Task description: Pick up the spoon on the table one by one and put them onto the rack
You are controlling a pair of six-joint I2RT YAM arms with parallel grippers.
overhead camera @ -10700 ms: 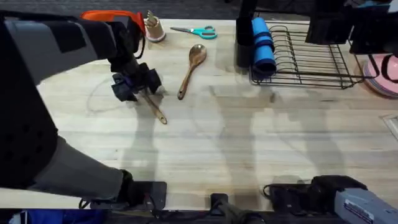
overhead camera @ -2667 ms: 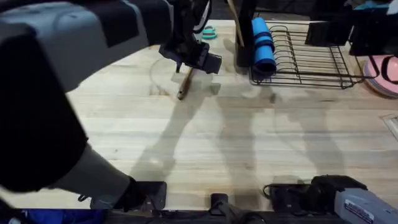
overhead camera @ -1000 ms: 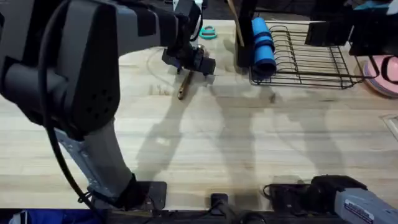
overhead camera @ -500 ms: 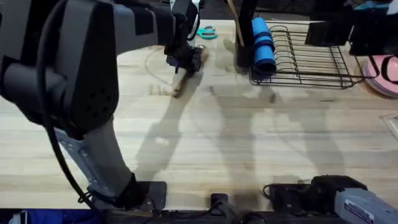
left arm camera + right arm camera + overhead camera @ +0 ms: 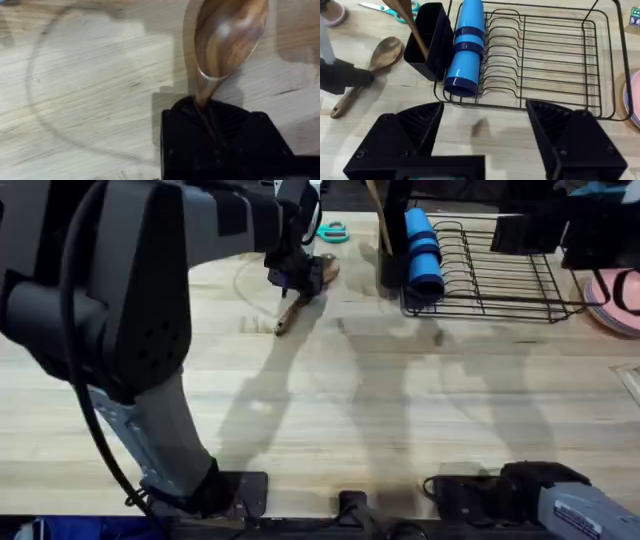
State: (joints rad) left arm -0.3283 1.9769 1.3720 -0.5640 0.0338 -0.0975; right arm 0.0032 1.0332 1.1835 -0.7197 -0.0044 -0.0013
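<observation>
**Left gripper pinching second spoon near the rack**

Left gripper (image 5: 300,275) is at the far side of the table (image 5: 400,410), fingers pressed onto the neck of the rounder-bowled spoon (image 5: 298,298). In the left wrist view the spoon's bowl (image 5: 227,37) sticks out past the black fingers (image 5: 220,135), with the neck clamped between them. Bowl end points toward the rack, handle end angles back toward the near-left and its tip looks to be at table level (can't tell whether the bowl end is touching the wood or slightly above it).

The other spoon (image 5: 405,20) stands tilted in the black utensil cup (image 5: 427,40) at the left end of the rack (image 5: 500,275); its handle (image 5: 377,215) also shows from overhead, poking out of the cup. A blue cylinder (image 5: 465,47) lies in the rack just beside the cup. Teal-handled scissors (image 5: 333,231) lie on the table beyond the left gripper, near the far edge. Pink plates (image 5: 615,300) sit past the rack's right end.

Right gripper (image 5: 485,135) is spread wide, holding nothing, looking at the rack from the near side. The right arm base sits at the lower right of the overhead view.
</observation>
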